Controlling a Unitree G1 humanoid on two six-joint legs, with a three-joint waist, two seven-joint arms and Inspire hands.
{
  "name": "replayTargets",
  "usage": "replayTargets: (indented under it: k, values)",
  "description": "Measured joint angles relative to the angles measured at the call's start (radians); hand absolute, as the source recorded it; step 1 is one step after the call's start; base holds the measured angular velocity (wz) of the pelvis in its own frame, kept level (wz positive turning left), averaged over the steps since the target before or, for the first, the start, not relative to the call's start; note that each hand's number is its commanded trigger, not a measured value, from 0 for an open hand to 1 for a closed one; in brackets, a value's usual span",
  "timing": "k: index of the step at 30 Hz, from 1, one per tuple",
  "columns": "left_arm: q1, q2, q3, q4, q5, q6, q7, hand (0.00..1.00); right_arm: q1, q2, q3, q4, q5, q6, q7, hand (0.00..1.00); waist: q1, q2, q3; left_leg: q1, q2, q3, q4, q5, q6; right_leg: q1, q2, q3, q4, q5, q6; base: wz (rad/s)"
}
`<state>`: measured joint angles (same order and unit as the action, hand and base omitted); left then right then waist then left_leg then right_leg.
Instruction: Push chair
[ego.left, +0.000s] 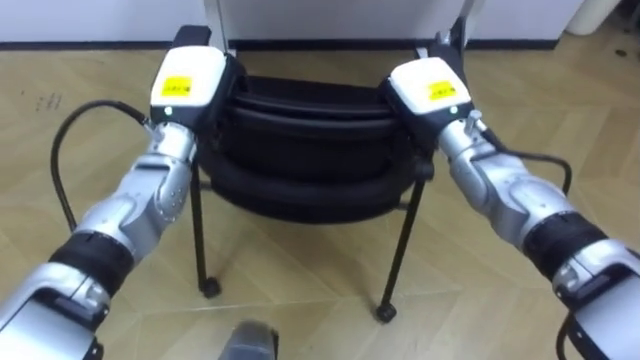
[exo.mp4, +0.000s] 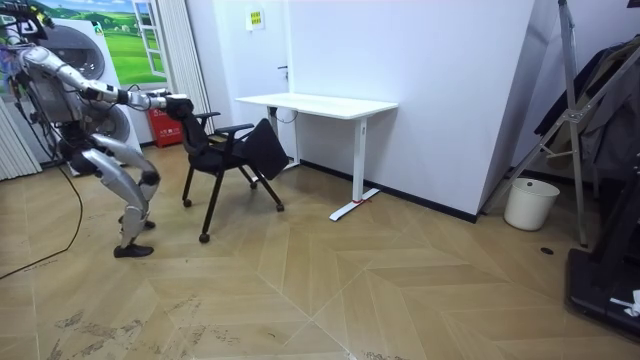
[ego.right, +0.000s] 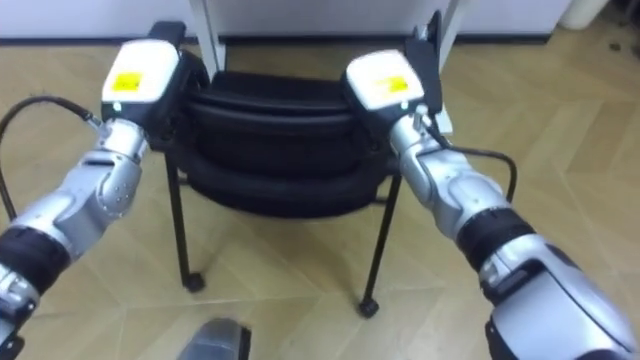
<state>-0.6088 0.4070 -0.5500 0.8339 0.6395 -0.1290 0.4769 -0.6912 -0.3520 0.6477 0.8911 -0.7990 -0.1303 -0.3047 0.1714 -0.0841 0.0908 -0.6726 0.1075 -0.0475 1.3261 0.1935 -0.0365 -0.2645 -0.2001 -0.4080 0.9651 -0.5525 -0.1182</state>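
Black chair (ego.left: 300, 150) on the wooden floor near the white desk (exo.mp4: 320, 104), robot standing behind it with knees bent, left hand (ego.left: 188, 85) and right hand (ego.left: 430, 92) on the two sides of the chair back, fingers hidden, cannot tell if they grip.

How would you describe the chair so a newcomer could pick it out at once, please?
Find the white desk by the white wall. Left of it in the room view stands the black chair, before the robot. It is the only seat: black, thin-legged, on castors.

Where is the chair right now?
In the eye views the black chair sits between the left hand and right hand, beside the white desk.
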Motion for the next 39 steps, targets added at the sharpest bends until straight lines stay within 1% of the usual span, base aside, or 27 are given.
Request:
replayTargets:
  k: [1, 2, 3, 4, 5, 6, 7, 8, 9, 10, 11, 12, 13, 15, 17, 21, 25, 27, 28, 29, 31, 32, 33, 34, 35, 37, 39]
  values:
    - [0.01, -0.006, -0.002, 0.003, -0.003, 0.0, -0.003, 1.0, 0.01, -0.001, 0.0, -0.001, 0.002, -0.006, 0.002, 1.0, -0.003, -0.007, 0.0047, -0.03, -0.009, 0.01, 0.033, 0.049, 0.004, 0.016, -0.014, -0.006, 0.015, -0.014, 0.003, 0.2]
    - [0.017, -0.011, -0.001, 0.003, -0.008, 0.0, -0.004, 1.0, 0.012, -0.005, 0.0, -0.001, 0.002, -0.011, 0.004, 1.0, -0.005, 0.005, 0.0082, -0.054, -0.018, 0.04, 0.061, 0.024, 0.024, 0.032, -0.025, -0.013, 0.037, -0.029, -0.004, 0.05]
    - [0.019, -0.013, 0.0, 0.004, -0.012, 0.001, -0.006, 1.0, 0.011, -0.006, 0.0, -0.001, 0.002, -0.012, 0.006, 1.0, -0.001, 0.012, 0.0115, -0.061, -0.018, 0.054, 0.074, -0.002, 0.034, 0.038, -0.028, -0.013, 0.048, -0.037, -0.008, -0.13]
    - [0.024, -0.016, 0.002, 0.001, -0.017, 0.0, -0.007, 1.0, 0.011, -0.011, 0.0, -0.002, 0.002, -0.013, 0.008, 1.0, 0.0, 0.029, 0.0092, -0.075, -0.02, 0.089, 0.062, -0.063, 0.042, 0.04, -0.025, -0.012, 0.065, -0.049, -0.011, -0.15]
    - [0.024, -0.025, 0.011, -0.001, -0.017, 0.0, -0.013, 1.0, 0.011, -0.018, 0.0, -0.007, 0.003, -0.013, 0.008, 1.0, -0.004, 0.041, 0.0116, -0.067, -0.031, 0.124, -0.003, -0.112, 0.036, 0.047, -0.025, -0.012, 0.075, -0.059, -0.003, -0.06]
    - [0.024, -0.029, 0.015, -0.001, -0.017, 0.0, -0.016, 1.0, 0.011, -0.022, 0.0, -0.009, 0.003, -0.014, 0.008, 1.0, -0.007, 0.047, 0.0112, -0.054, -0.038, 0.141, -0.059, -0.134, 0.035, 0.051, -0.026, -0.012, 0.079, -0.064, 0.002, 0.0]
    - [0.024, -0.032, 0.016, -0.003, -0.017, 0.0, -0.02, 1.0, 0.012, -0.024, 0.0, -0.009, 0.006, -0.014, 0.009, 1.0, -0.009, 0.052, 0.012, -0.012, -0.045, 0.166, -0.179, -0.167, 0.028, 0.052, -0.026, -0.009, 0.086, -0.076, 0.011, 0.0]
    - [0.024, -0.031, 0.016, -0.011, -0.016, 0.0, -0.024, 1.0, 0.013, -0.029, 0.0, -0.01, 0.009, -0.018, 0.009, 1.0, -0.014, 0.052, 0.0088, 0.031, -0.061, 0.164, -0.307, -0.203, 0.021, 0.053, -0.026, -0.009, 0.09, -0.092, 0.024, 0.0]
    - [0.024, -0.028, 0.016, -0.021, -0.015, 0.0, -0.025, 1.0, 0.013, -0.033, -0.002, -0.012, 0.011, -0.021, 0.009, 1.0, -0.015, 0.051, 0.0073, 0.047, -0.069, 0.16, -0.348, -0.236, 0.022, 0.05, -0.027, -0.008, 0.091, -0.097, 0.032, 0.0]
    - [0.023, -0.022, 0.017, -0.039, -0.013, 0.005, -0.027, 1.0, 0.012, -0.037, -0.006, -0.017, 0.013, -0.022, 0.007, 1.0, -0.016, 0.05, -0.0043, 0.076, -0.074, 0.164, -0.401, -0.304, 0.009, 0.033, -0.028, 0.004, 0.091, -0.097, 0.039, -0.11]
    - [0.02, -0.015, 0.017, -0.059, -0.012, 0.012, -0.029, 1.0, 0.008, -0.039, -0.009, -0.018, 0.014, -0.022, -0.003, 1.0, -0.012, 0.036, -0.0028, 0.102, -0.086, 0.171, -0.448, -0.347, 0.037, 0.017, -0.028, 0.023, 0.09, -0.092, 0.053, -0.16]
    - [0.02, -0.013, 0.017, -0.069, -0.011, 0.017, -0.03, 1.0, 0.005, -0.04, -0.01, -0.018, 0.014, -0.022, -0.007, 1.0, -0.01, 0.034, -0.0001, 0.108, -0.088, 0.175, -0.458, -0.359, 0.044, 0.014, -0.027, 0.029, 0.088, -0.09, 0.058, -0.2]
    - [0.019, -0.014, 0.017, -0.074, -0.011, 0.021, -0.032, 1.0, 0.005, -0.042, -0.01, -0.016, 0.014, -0.021, -0.012, 1.0, -0.007, 0.036, -0.0014, 0.112, -0.089, 0.179, -0.463, -0.371, 0.056, 0.014, -0.025, 0.035, 0.079, -0.084, 0.069, -0.18]
    - [0.019, -0.014, 0.018, -0.079, -0.011, 0.025, -0.046, 1.0, 0.007, -0.043, -0.01, -0.016, 0.012, -0.021, -0.013, 1.0, -0.005, 0.041, -0.0041, 0.12, -0.091, 0.183, -0.464, -0.383, 0.076, 0.022, -0.027, 0.039, 0.071, -0.081, 0.076, -0.1]
    - [0.02, -0.013, 0.029, -0.098, 0.003, 0.038, -0.07, 1.0, 0.009, -0.043, -0.013, -0.019, 0.012, -0.022, -0.014, 1.0, -0.007, 0.031, -0.01, 0.12, -0.102, 0.183, -0.463, -0.391, 0.089, 0.021, -0.029, 0.049, 0.067, -0.085, 0.089, 0.0]
    - [0.02, -0.002, 0.041, -0.13, 0.017, 0.051, -0.1, 1.0, 0.009, -0.042, -0.015, -0.027, 0.016, -0.022, -0.014, 1.0, -0.004, 0.016, -0.0161, 0.118, -0.107, 0.186, -0.457, -0.406, 0.115, 0.022, -0.029, 0.058, 0.059, -0.084, 0.093, -0.02]
    - [0.02, 0.013, 0.047, -0.157, 0.021, 0.057, -0.117, 1.0, 0.009, -0.042, -0.02, -0.039, 0.021, -0.021, -0.01, 1.0, 0.002, 0.0, -0.0163, 0.116, -0.108, 0.19, -0.446, -0.423, 0.134, 0.024, -0.031, 0.062, 0.058, -0.089, 0.103, -0.02]
    - [0.021, 0.024, 0.047, -0.174, 0.024, 0.057, -0.127, 1.0, 0.01, -0.042, -0.02, -0.039, 0.027, -0.021, -0.01, 1.0, 0.003, -0.01, -0.017, 0.117, -0.111, 0.192, -0.442, -0.432, 0.135, 0.028, -0.04, 0.057, 0.057, -0.093, 0.102, 0.02]
    - [0.021, 0.03, 0.044, -0.179, 0.03, 0.054, -0.138, 1.0, 0.016, -0.042, -0.021, -0.04, 0.028, -0.021, -0.011, 1.0, -0.001, -0.016, -0.0195, 0.122, -0.119, 0.19, -0.44, -0.441, 0.137, 0.04, -0.049, 0.05, 0.054, -0.095, 0.104, 0.0]
    - [0.023, 0.034, 0.04, -0.179, 0.031, 0.046, -0.147, 1.0, 0.029, -0.043, -0.022, -0.043, 0.031, -0.021, -0.012, 1.0, 0.004, -0.025, -0.0264, 0.129, -0.121, 0.198, -0.434, -0.459, 0.145, 0.046, -0.056, 0.056, 0.057, -0.098, 0.11, -0.03]
    - [0.024, 0.033, 0.04, -0.179, 0.031, 0.039, -0.154, 1.0, 0.032, -0.043, -0.022, -0.041, 0.032, -0.021, -0.013, 1.0, 0.015, -0.028, -0.0267, 0.142, -0.121, 0.204, -0.42, -0.484, 0.151, 0.055, -0.059, 0.065, 0.065, -0.096, 0.118, -0.18]
    - [0.023, 0.032, 0.04, -0.179, 0.031, 0.036, -0.153, 1.0, 0.032, -0.043, -0.023, -0.04, 0.034, -0.021, -0.015, 1.0, 0.018, -0.026, -0.026, 0.143, -0.119, 0.204, -0.409, -0.495, 0.157, 0.045, -0.065, 0.065, 0.098, -0.078, 0.143, -0.15]
    - [0.023, 0.032, 0.04, -0.179, 0.031, 0.035, -0.153, 1.0, 0.033, -0.043, -0.023, -0.039, 0.037, -0.021, -0.016, 1.0, 0.02, -0.025, -0.0262, 0.144, -0.118, 0.204, -0.404, -0.501, 0.158, 0.035, -0.07, 0.067, 0.122, -0.058, 0.145, -0.1]
    - [0.022, 0.031, 0.041, -0.179, 0.031, 0.032, -0.152, 1.0, 0.036, -0.043, -0.023, -0.04, 0.043, -0.021, -0.021, 1.0, 0.026, -0.023, -0.0255, 0.147, -0.11, 0.203, -0.394, -0.514, 0.159, 0.012, -0.076, 0.078, 0.171, -0.014, 0.155, -0.13]
    - [0.021, 0.031, 0.041, -0.174, 0.031, 0.026, -0.147, 1.0, 0.036, -0.042, -0.022, -0.038, 0.044, -0.021, -0.023, 1.0, 0.03, -0.014, -0.0204, 0.153, -0.097, 0.201, -0.388, -0.523, 0.159, -0.008, -0.074, 0.084, 0.212, 0.038, 0.156, -0.14]
    - [0.018, 0.031, 0.041, -0.166, 0.031, 0.018, -0.14, 1.0, 0.038, -0.041, -0.023, -0.032, 0.044, -0.021, -0.034, 1.0, 0.024, 0.005, -0.0105, 0.163, -0.096, 0.181, -0.389, -0.527, 0.16, -0.021, -0.073, 0.083, 0.246, 0.103, 0.154, -0.01]
    - [0.011, 0.028, 0.041, -0.154, 0.031, 0.012, -0.133, 1.0, 0.037, -0.041, -0.023, -0.032, 0.044, -0.021, -0.044, 1.0, 0.023, 0.01, -0.0086, 0.163, -0.1, 0.174, -0.397, -0.528, 0.162, -0.038, -0.067, 0.097, 0.256, 0.128, 0.159, -0.03]
